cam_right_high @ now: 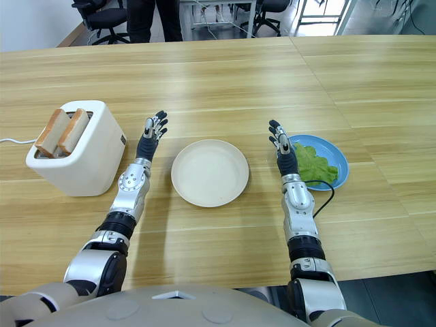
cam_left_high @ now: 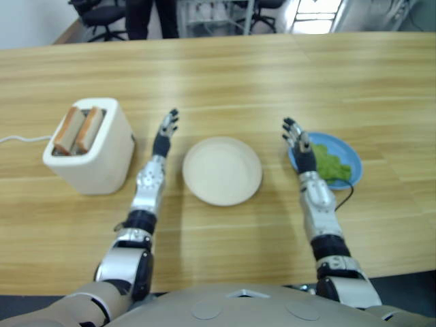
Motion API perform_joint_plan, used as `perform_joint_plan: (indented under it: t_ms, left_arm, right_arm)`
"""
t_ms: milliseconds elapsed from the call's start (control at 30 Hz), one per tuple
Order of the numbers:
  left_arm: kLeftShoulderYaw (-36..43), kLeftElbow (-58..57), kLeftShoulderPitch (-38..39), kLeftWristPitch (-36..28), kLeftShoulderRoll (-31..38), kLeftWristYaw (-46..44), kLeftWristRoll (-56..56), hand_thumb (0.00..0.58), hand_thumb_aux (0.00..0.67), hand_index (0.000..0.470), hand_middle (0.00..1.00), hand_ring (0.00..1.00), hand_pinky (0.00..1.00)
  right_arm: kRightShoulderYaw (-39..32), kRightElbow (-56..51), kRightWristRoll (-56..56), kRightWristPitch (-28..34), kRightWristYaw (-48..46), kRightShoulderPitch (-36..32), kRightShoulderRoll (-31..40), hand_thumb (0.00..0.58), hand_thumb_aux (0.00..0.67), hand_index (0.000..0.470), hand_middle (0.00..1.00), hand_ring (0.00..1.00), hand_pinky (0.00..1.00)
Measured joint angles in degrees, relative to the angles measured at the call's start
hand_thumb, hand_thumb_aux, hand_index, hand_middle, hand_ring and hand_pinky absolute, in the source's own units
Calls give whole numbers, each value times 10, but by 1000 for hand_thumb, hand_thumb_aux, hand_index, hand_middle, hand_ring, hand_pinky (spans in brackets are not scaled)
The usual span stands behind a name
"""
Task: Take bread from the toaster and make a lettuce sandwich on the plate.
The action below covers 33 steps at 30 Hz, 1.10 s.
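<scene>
A white toaster (cam_right_high: 73, 151) stands at the left with two slices of bread (cam_right_high: 63, 131) sticking up from its slots. An empty cream plate (cam_right_high: 210, 172) lies in the middle of the wooden table. Green lettuce (cam_right_high: 315, 164) rests on a blue plate (cam_right_high: 338, 160) at the right. My left hand (cam_right_high: 152, 135) hovers open between the toaster and the cream plate, touching neither. My right hand (cam_right_high: 282, 148) is open too, stretched out just left of the blue plate's rim, holding nothing.
A white cord (cam_right_high: 9, 141) runs off left from the toaster. A thin black cable (cam_right_high: 325, 197) loops beside my right forearm. Bare table stretches behind the plates to the far edge, where office chairs (cam_right_high: 102, 15) stand.
</scene>
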<state>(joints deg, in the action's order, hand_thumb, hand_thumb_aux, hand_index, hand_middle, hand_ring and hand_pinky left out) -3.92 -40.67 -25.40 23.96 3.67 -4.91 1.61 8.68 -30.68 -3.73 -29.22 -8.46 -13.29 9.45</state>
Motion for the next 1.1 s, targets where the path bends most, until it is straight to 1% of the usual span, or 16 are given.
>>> perform_joint_plan:
  t_ms: [333, 367, 433, 467, 533, 567, 600, 667, 733, 833, 900, 967, 1100]
  left_arm:
    - [0, 3, 0, -11, 2, 8, -3, 0, 0, 0, 0, 0, 0]
    - [2, 31, 12, -16, 3, 8, -6, 0, 0, 0, 0, 0, 0]
    - [19, 151, 56, -31, 9, 1, -18, 0, 0, 0, 0, 0, 0]
    - [26, 224, 77, -50, 18, -7, -19, 0, 0, 0, 0, 0, 0]
    - [33, 387, 102, -102, 46, -29, -15, 0, 0, 0, 0, 0, 0]
    - [28, 477, 108, -135, 73, -41, -11, 0, 0, 0, 0, 0, 0]
    - [19, 526, 109, -153, 91, -47, -9, 0, 0, 0, 0, 0, 0]
    - [-34, 636, 118, -217, 162, -69, 17, 0, 0, 0, 0, 0, 0]
    - [-118, 688, 129, -261, 246, -89, 30, 0, 0, 0, 0, 0, 0]
    - [-231, 679, 157, -291, 348, -103, 9, 0, 0, 0, 0, 0, 0]
    - [-261, 634, 197, -297, 408, -103, -48, 0, 0, 0, 0, 0, 0]
    - [-251, 561, 240, -306, 456, -92, -127, 0, 0, 0, 0, 0, 0]
    - [-190, 444, 281, -332, 474, -49, -251, 0, 0, 0, 0, 0, 0]
  right_arm:
    - [0, 0, 0, 0, 0, 0, 0, 0, 0, 0, 0, 0, 0]
    - [0, -1, 0, 0, 0, 0, 0, 0, 0, 0, 0, 0, 0]
    - [1, -4, 0, 0, 0, 0, 1, 0, 0, 0, 0, 0, 0]
    - [0, -5, 0, -1, 0, -1, 1, 0, 0, 0, 0, 0, 0]
    - [1, -5, 1, -1, 1, 2, 1, 0, 0, 0, 0, 0, 0]
    - [0, -6, 1, -1, 2, 3, 0, 0, 0, 0, 0, 0, 0]
    - [0, -6, 1, -1, 2, 4, -1, 0, 0, 0, 0, 0, 0]
    - [0, -8, 2, -2, 3, 5, -3, 0, 0, 0, 0, 0, 0]
    - [1, -10, 2, -2, 5, 8, -2, 0, 0, 0, 0, 0, 0]
    - [1, -14, 2, -2, 7, 10, -3, 0, 0, 0, 0, 0, 0]
    - [0, -19, 2, -3, 9, 10, -3, 0, 0, 0, 0, 0, 0]
    - [1, -22, 2, -4, 11, 11, -4, 0, 0, 0, 0, 0, 0]
    - [0, -23, 2, -5, 13, 11, -4, 0, 0, 0, 0, 0, 0]
